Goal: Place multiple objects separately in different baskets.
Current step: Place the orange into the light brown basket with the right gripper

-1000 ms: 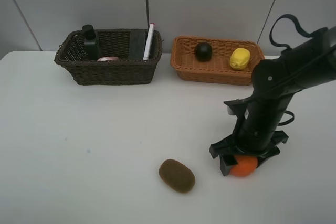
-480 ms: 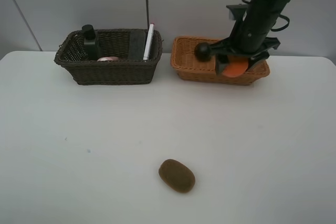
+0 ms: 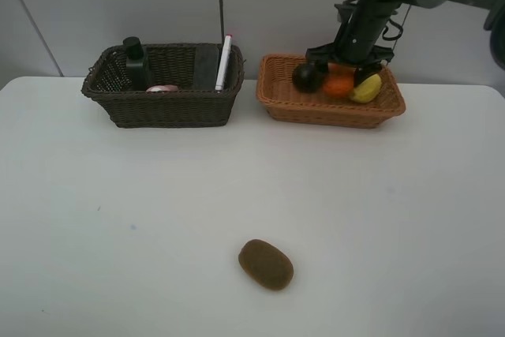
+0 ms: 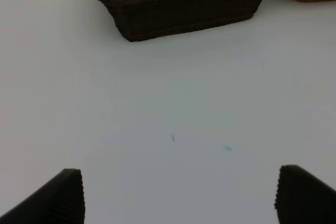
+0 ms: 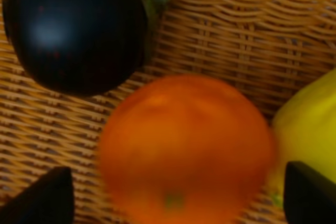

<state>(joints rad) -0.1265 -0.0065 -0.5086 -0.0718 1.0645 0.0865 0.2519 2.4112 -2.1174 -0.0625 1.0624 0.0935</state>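
Exterior high view: the right gripper (image 3: 347,76) hangs over the light basket (image 3: 278,100), jaws spread wide and holding nothing — the orange (image 3: 339,84) sits on the wicker between the mangosteen (image 3: 306,77) and the lemon (image 3: 366,88). The left gripper (image 4: 178,195) is also wide open and empty. The brown kiwi (image 3: 266,263) lies alone on the table (image 3: 118,195), well apart from both baskets. It looks light, soft and fuzzy — best pinched gently across its narrow middle.

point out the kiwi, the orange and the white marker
kiwi (image 3: 266,263), exterior high view, middle of its brown skin
orange (image 3: 339,85), exterior high view, its front face in the tan basket
white marker (image 3: 224,63), exterior high view, mid-barrel, leaning in the dark basket
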